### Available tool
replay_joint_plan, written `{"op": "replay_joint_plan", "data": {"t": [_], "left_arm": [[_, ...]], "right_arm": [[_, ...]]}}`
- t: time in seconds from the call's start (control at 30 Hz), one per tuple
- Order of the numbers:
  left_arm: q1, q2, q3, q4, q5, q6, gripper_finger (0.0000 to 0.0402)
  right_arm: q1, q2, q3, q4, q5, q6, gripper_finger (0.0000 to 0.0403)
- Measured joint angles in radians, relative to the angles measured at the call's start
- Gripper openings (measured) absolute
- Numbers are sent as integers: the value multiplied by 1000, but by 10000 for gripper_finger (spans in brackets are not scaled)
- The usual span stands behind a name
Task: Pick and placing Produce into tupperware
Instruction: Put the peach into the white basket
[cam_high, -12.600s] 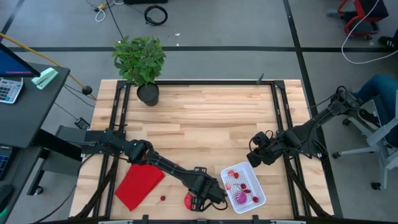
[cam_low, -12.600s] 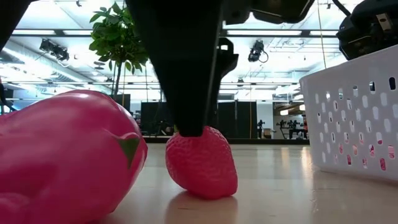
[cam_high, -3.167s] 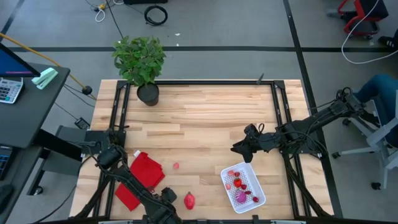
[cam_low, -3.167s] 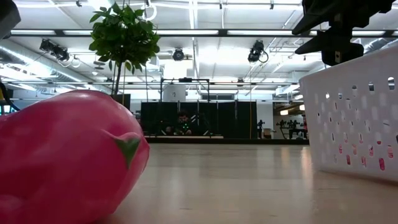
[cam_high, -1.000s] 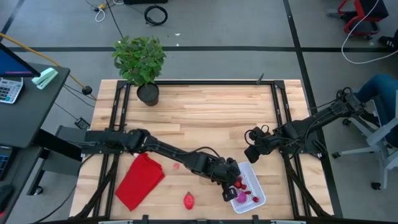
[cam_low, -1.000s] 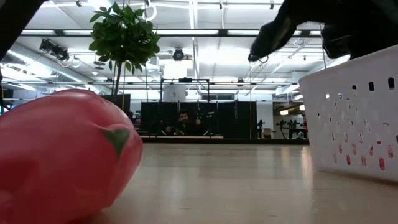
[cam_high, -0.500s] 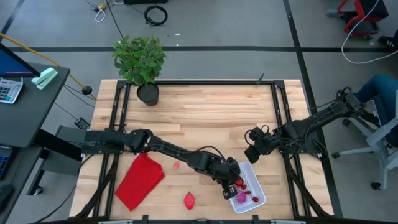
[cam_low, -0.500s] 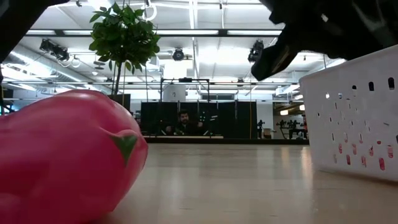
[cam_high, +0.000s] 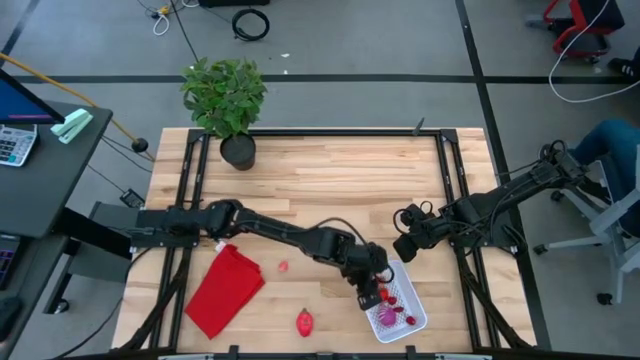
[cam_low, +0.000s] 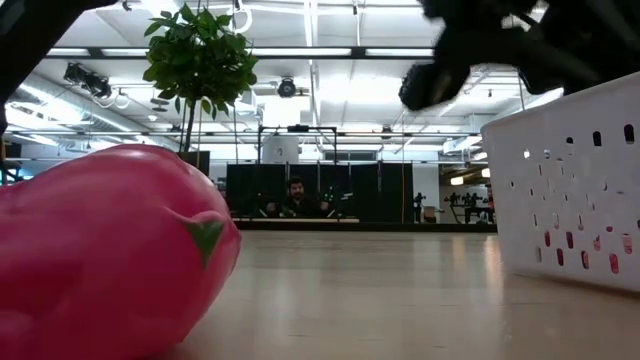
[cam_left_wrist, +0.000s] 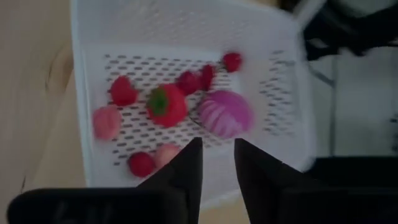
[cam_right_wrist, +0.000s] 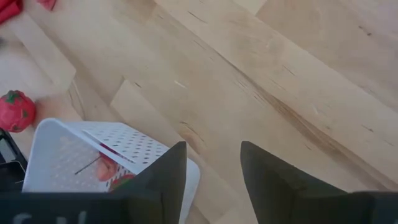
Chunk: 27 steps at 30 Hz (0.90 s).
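White plastic basket (cam_high: 396, 300) sits at the table's five o'clock, holding small fruits (cam_left_wrist: 166, 104). Above it the left gripper (cam_left_wrist: 216, 163) hangs parted, empty. Remaining strawberry (cam_high: 304, 321), likely light and slick, wants gripping across its middle. Right gripper (cam_right_wrist: 211, 163), parted, waits at three o'clock.

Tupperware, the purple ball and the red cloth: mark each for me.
tupperware (cam_high: 416, 322), high view, on its white rim.
purple ball (cam_left_wrist: 226, 114), left wrist view, on its striped top.
red cloth (cam_high: 225, 290), high view, on the middle of the fold.
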Motion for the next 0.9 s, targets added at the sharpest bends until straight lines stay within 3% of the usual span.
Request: {"op": "replay_joint_plan", "data": {"t": [0.3,0.6,0.7,0.9], "left_arm": [[26,-121,1,-138,55,168,142],[22,-174,2,-731,45,191,199],[7,-174,-26,-905,-21,165,211],[-28,-179,-132,-888,-32,125,217]], "right_arm": [[0,0,0,15,0,-19,160],[0,0,0,59,0,-45,160],[0,0,0,60,0,-45,160],[0,0,0,60,6,-46,160]]}}
